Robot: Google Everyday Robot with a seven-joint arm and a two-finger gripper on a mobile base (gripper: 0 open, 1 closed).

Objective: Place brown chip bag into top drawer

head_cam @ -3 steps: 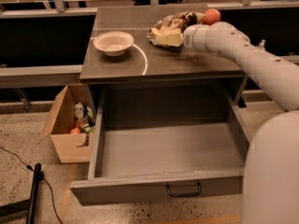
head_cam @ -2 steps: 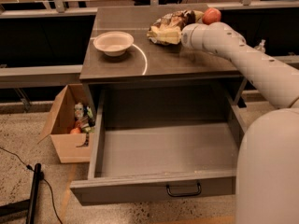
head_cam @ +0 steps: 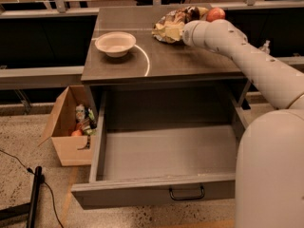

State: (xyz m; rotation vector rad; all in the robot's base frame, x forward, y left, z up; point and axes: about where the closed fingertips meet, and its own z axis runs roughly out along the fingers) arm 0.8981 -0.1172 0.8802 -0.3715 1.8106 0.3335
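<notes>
The brown chip bag (head_cam: 169, 25) lies crumpled at the back of the grey cabinet top, dark brown with pale cream areas. My gripper (head_cam: 182, 26) is at the bag's right side, mostly hidden behind my white wrist (head_cam: 197, 32). The arm reaches in from the right across the cabinet top. The top drawer (head_cam: 161, 194) is pulled wide open below, its inside bare, with a small black handle (head_cam: 186, 194) on its front panel.
A white bowl (head_cam: 115, 43) stands on the left of the cabinet top (head_cam: 142, 65). A red-orange fruit (head_cam: 215, 14) sits just behind my arm. A tan cardboard box (head_cam: 66, 127) with small items stands on the floor at the left. A black pole (head_cam: 33, 198) lies at the lower left.
My wrist has edged slightly left and farther back against the chip bag. The bag has shifted slightly back; the bowl and drawer stay where they were.
</notes>
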